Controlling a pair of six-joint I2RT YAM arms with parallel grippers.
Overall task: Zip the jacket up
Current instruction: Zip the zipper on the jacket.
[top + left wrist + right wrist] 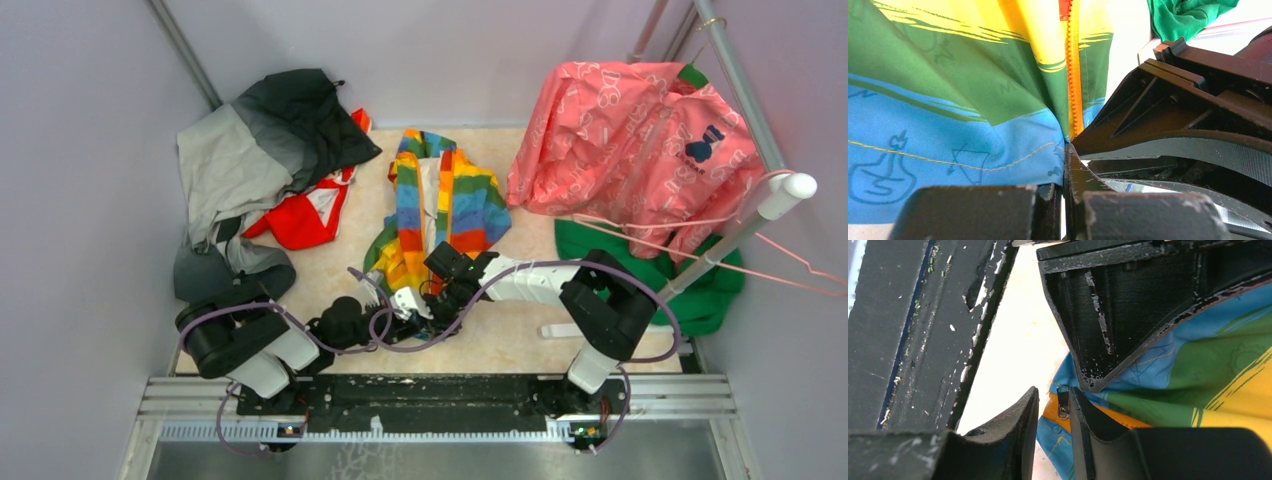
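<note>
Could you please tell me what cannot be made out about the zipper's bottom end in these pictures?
Top view: the jacket hem and zipper start, hidden under the left hand and right hand.
Left wrist view: where the zipper teeth end, behind the left hand's fingers.
Right wrist view: whether both tracks join at the pull tab; the left hand covers them.

Smooth matt cloth jacket (948, 110); scuffed matt plastic right claw (1053, 397).

Can't see jacket (440, 215) hem, lower centre top view: buried under left gripper (408, 300). Can't confirm right gripper (1054, 396) pinch on half-hidden zipper pull (1063, 401).
</note>
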